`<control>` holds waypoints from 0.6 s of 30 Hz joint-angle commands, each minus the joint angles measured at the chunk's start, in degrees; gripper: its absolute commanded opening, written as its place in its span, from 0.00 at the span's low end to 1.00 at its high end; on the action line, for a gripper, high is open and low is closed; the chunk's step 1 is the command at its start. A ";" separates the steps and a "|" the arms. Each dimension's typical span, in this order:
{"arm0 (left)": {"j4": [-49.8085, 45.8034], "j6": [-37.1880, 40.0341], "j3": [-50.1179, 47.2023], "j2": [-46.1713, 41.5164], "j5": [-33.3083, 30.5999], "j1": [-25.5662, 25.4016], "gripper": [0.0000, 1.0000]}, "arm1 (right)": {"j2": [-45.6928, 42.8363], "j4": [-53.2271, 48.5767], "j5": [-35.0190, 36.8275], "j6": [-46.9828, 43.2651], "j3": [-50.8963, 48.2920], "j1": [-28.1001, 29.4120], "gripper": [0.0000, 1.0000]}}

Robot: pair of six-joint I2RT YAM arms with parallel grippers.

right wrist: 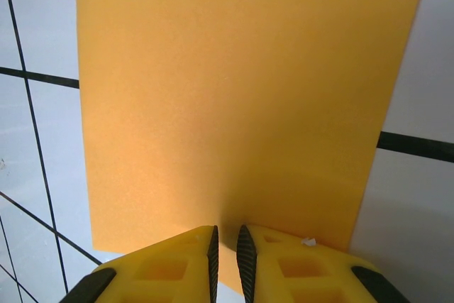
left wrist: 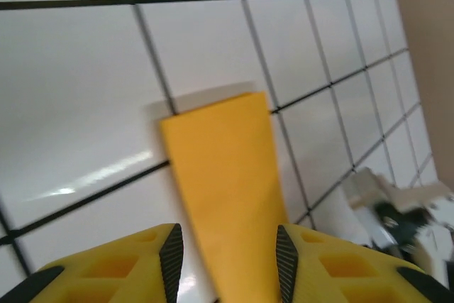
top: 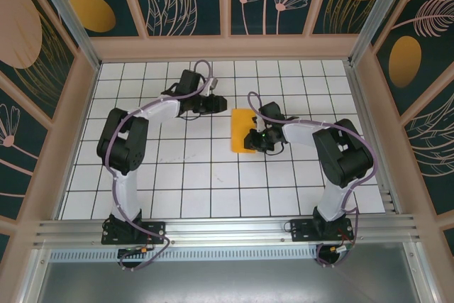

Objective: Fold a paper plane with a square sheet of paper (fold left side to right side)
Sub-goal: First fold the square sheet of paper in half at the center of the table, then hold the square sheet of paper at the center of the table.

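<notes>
The square sheet of paper [top: 241,125] lies on the tiled table folded into a narrow orange-yellow rectangle, mid-table between the two arms. My left gripper [top: 221,103] hovers just left of its far end. In the left wrist view it [left wrist: 228,264] is open, the folded strip [left wrist: 227,175] running between and beyond its black pads [left wrist: 172,260] without touching them. My right gripper [top: 250,140] sits at the paper's near right edge. Seen from the right wrist, it [right wrist: 227,257] is closed to a thin slit with its tips down on the sheet [right wrist: 234,104].
White grid-tiled table [top: 191,175] inside a walled enclosure with patterned panels. The right arm's wrist [left wrist: 397,211] shows blurred beyond the paper in the left wrist view. Open tiles lie in front of both grippers and along the near rail [top: 227,228].
</notes>
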 commanded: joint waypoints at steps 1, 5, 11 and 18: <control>4.57 -2.55 -2.77 1.29 3.40 -4.45 0.43 | 3.06 -7.16 6.12 -0.67 -1.48 -0.22 0.22; 6.47 -4.28 -2.45 4.82 4.00 -7.01 0.43 | 3.25 -7.34 5.99 -0.67 -1.01 -0.23 0.22; 6.21 -4.40 -1.83 8.42 2.50 -7.39 0.42 | 2.94 -7.31 5.86 -0.59 -1.08 -0.13 0.22; 5.67 -3.64 -4.01 9.78 0.77 -7.55 0.42 | 0.91 -6.55 3.47 -0.90 -0.51 -0.47 0.23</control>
